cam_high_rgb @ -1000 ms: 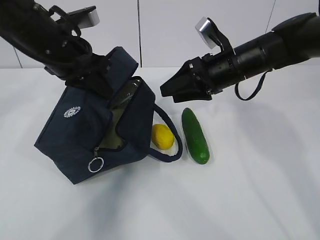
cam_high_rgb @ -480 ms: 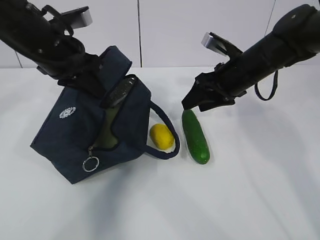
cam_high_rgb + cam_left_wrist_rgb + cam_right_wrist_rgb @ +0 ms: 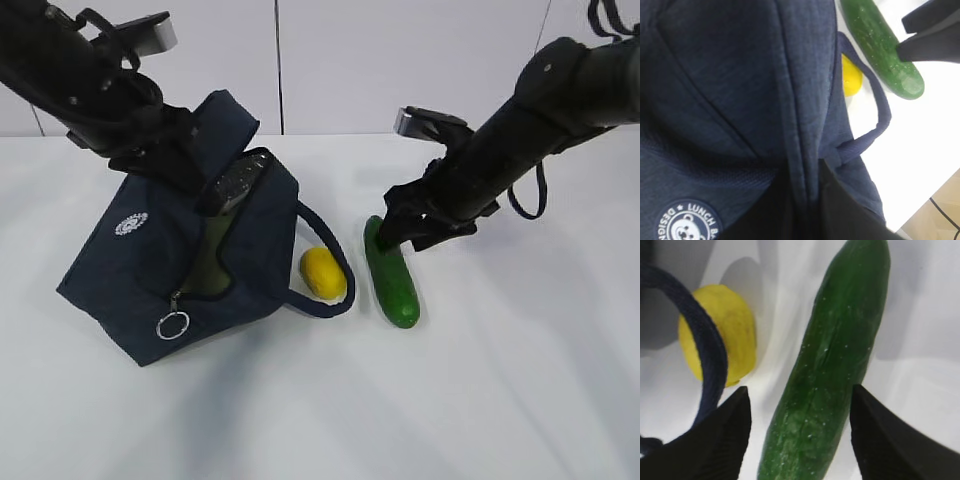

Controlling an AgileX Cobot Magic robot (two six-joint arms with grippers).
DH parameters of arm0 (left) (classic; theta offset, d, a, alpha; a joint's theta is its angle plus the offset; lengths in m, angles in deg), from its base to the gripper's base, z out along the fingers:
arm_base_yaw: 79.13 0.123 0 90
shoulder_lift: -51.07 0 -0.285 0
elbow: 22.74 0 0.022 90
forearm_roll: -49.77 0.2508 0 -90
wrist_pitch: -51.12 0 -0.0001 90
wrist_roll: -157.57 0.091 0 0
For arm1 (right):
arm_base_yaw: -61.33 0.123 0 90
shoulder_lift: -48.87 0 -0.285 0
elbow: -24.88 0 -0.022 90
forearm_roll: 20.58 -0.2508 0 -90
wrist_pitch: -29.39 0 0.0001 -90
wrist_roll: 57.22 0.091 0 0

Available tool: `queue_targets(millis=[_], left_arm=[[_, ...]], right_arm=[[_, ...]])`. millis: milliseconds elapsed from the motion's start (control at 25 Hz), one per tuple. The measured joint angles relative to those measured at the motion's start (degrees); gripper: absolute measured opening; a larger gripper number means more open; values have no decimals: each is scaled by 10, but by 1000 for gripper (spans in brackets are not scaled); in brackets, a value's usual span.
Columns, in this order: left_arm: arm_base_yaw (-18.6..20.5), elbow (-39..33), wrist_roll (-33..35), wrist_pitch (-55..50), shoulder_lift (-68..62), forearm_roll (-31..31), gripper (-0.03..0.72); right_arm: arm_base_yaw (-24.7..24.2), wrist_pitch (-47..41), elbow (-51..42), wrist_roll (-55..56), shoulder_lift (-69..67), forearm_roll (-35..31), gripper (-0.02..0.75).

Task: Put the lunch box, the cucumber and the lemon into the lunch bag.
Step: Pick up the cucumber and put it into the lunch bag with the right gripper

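The navy lunch bag [image 3: 130, 270] stands tilted on the white table, its zipper opening facing right. A pale green surface [image 3: 210, 262] shows inside it, seemingly the lunch box lid. My left gripper [image 3: 807, 215] is shut on a fold of the bag's top fabric [image 3: 805, 150]. The lemon [image 3: 323, 272] lies beside the bag, inside the handle loop [image 3: 338, 290]. The cucumber [image 3: 392, 280] lies to the right of the lemon. My right gripper [image 3: 395, 228] is open, low over the cucumber's far end. In the right wrist view its fingers straddle the cucumber [image 3: 840, 340] with gaps on both sides.
The bag's metal ring pull [image 3: 172, 325] hangs at the front of the zipper. The handle loop [image 3: 710, 355] crosses over the lemon [image 3: 732, 325] close to my right gripper's left finger [image 3: 725, 440]. A white wall stands behind the table.
My right gripper has swung down and right from above the table to the cucumber's far end, now straddling it. The bag, held by my left gripper, has shifted slightly left.
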Motion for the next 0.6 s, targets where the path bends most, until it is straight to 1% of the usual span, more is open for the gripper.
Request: queue_targets(millis=[80,200,400,600], left_arm=[[5,0,0,-2,0,0,17],[9,0,0,-7,0,0,17],[9,0,0,-10,0,0,17],[9,0,0,-10,0,0,17]], right_arm=[[10,9,0,12,-10,6,469],[19,26,0,40,-16,33,469],[19,38,0,64,-16,65,469],[19,40,0,70,-22,70,469]])
